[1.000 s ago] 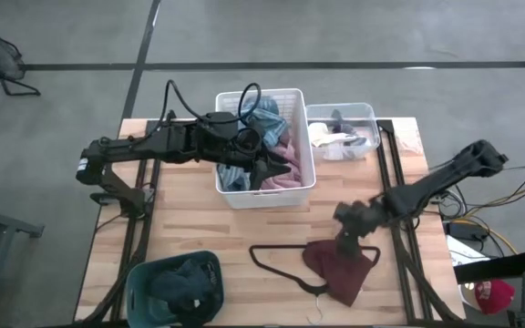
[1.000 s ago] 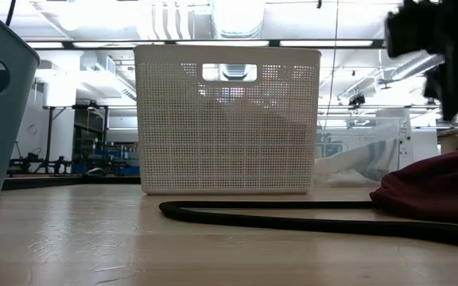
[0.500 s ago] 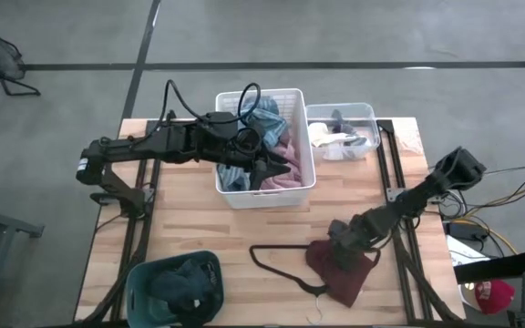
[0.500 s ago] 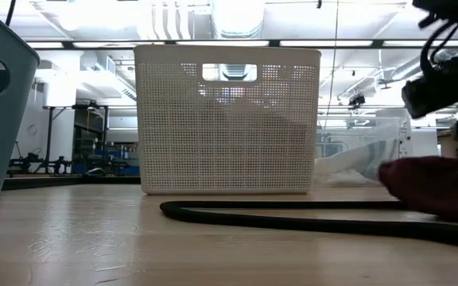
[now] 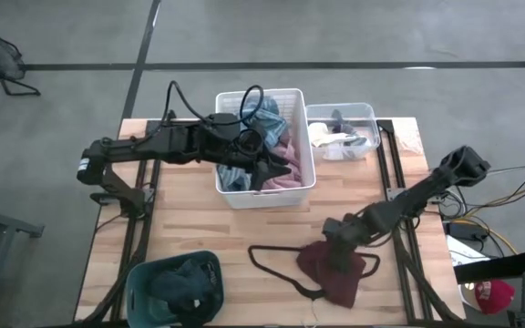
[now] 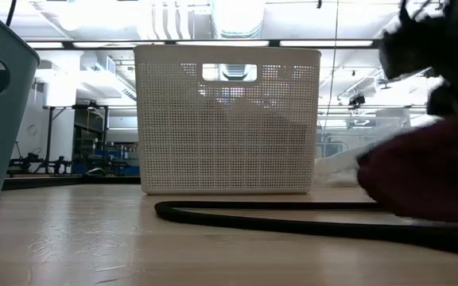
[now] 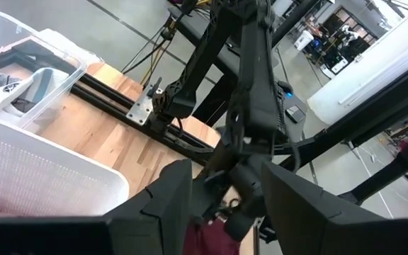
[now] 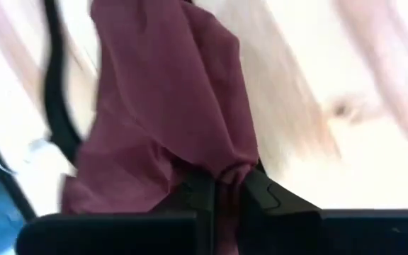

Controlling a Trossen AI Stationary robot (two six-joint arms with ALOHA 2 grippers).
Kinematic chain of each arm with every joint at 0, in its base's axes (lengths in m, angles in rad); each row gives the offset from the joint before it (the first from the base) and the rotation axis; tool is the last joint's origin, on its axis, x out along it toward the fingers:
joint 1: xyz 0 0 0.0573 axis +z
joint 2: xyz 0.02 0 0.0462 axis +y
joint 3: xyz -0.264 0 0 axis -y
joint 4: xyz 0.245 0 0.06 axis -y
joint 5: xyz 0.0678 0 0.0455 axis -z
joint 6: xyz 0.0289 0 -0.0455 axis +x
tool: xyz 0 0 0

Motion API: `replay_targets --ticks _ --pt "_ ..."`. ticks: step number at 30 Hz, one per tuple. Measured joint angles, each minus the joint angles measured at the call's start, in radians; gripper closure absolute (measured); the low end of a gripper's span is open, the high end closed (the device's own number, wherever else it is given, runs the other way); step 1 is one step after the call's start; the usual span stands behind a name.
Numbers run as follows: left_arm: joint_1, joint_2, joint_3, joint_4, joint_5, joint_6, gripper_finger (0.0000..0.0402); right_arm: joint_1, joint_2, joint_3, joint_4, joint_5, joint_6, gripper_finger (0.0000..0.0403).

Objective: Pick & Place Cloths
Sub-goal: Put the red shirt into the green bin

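Note:
A maroon cloth lies bunched on the wooden table near its front right, and my right gripper is shut on it from above. It fills the right wrist view and is a blurred mass in the low view. My left gripper hangs open over the white basket, which holds pink and blue-grey cloths. Nothing is between its fingers. My right gripper pinches a gathered fold of the maroon cloth between its two fingers. The fingers slant steeply down onto it from above. The rest of the cloth spreads over the table beyond the fingers.
A thin black hanger lies under the maroon cloth, showing on its left and right sides. A teal basket with dark cloths stands at the front left. A clear bin with socks sits right of the white basket. Bare wood lies between the baskets.
My right gripper has gone down and toward the table's near-left onto the maroon cloth and has shut on it. The cloth has bunched and shifted a little to the left, nudging the hanger.

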Motion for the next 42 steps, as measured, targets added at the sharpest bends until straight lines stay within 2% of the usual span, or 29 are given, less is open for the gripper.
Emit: replay_targets --ticks 9,15,25,31,42 --pt "0.0 0.0 -0.035 0.006 0.0 -0.029 0.0227 -0.073 -0.154 0.102 -0.039 0.117 -0.073 0.0384" --pt "-0.002 0.0 -0.041 0.011 0.009 -0.031 0.0227 -0.098 -0.188 0.202 -0.041 0.128 -0.155 0.0385" --pt "-0.027 -0.001 -0.041 0.07 0.062 0.049 0.0227 -0.13 -0.114 0.47 -0.084 0.201 -0.314 0.0385" --pt "-0.029 -0.001 -0.041 0.1 0.143 0.05 0.0227 -0.19 -0.065 0.632 -0.164 0.205 -0.415 0.0385" --pt "-0.069 0.012 -0.042 0.096 0.168 0.049 0.0227 -0.291 0.02 0.866 -0.174 0.199 -0.568 0.0385"
